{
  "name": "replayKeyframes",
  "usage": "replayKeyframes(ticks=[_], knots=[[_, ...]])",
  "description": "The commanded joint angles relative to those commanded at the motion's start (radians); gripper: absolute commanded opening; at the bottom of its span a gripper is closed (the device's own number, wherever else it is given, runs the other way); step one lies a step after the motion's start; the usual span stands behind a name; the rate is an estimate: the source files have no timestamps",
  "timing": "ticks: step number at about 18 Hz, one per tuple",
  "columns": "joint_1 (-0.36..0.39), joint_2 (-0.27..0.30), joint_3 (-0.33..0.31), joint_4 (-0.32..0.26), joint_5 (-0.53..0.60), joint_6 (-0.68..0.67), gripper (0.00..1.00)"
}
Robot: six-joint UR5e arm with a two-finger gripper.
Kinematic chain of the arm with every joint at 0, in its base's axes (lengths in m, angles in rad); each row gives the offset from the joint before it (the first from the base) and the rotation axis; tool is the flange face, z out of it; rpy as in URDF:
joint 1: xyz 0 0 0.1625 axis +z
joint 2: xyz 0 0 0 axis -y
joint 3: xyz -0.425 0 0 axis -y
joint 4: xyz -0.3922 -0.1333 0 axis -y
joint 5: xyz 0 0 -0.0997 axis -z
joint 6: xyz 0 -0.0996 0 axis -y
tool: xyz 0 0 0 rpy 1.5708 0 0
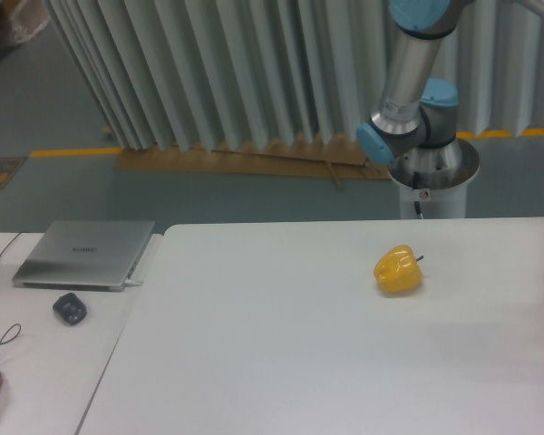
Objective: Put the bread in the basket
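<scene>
Well, the bread does not show anywhere in this view, so I cannot tell where it is. The basket does not show either. The gripper is out of the picture too, so I cannot tell if its fingers are open, closed, or holding something.

What does show on the big white table (281, 362) is one small yellow pepper (398, 270). It sits alone toward the right and back part of the table. It is shiny and round, with a tiny dark stem poking out on its right side. Nothing is touching it.

Behind the table, past its back edge, stands the robot arm (408, 82). Only the lower part can be seen. It is silver with light blue caps at the joints. It rises from a round white stand (432, 186) and goes up out of the top of the picture.

At the very right edge of the picture, near the pepper's height, there is a tiny reddish bit, too small to tell what it is.

To the left is a second white table (45, 381), just beside the big one. A closed grey laptop (83, 254) lies flat on it. A small dark mouse (70, 309) sits near the laptop's front edge. A thin black cable (0, 340) curls along the left side.

Far behind hangs a pale folded curtain (254, 63). Flat brown cardboard (245, 161) lies on the floor under it, and a yellow line (72, 152) runs along the floor.
</scene>
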Motion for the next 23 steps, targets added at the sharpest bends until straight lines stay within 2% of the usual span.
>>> replayKeyframes(ticks=[3,6,8,10,23], knots=[[-0.008,0.038,0.0,-0.011,0.0,-0.005,1.0],[-0.031,0.069,0.008,-0.07,0.0,-0.014,1.0],[-0.054,0.093,0.002,-0.081,0.0,-0.063,1.0],[-0.07,0.098,0.0,-0.094,0.0,-0.121,1.0],[-0.118,0.13,0.0,-0.115,0.008,-0.161,1.0]])
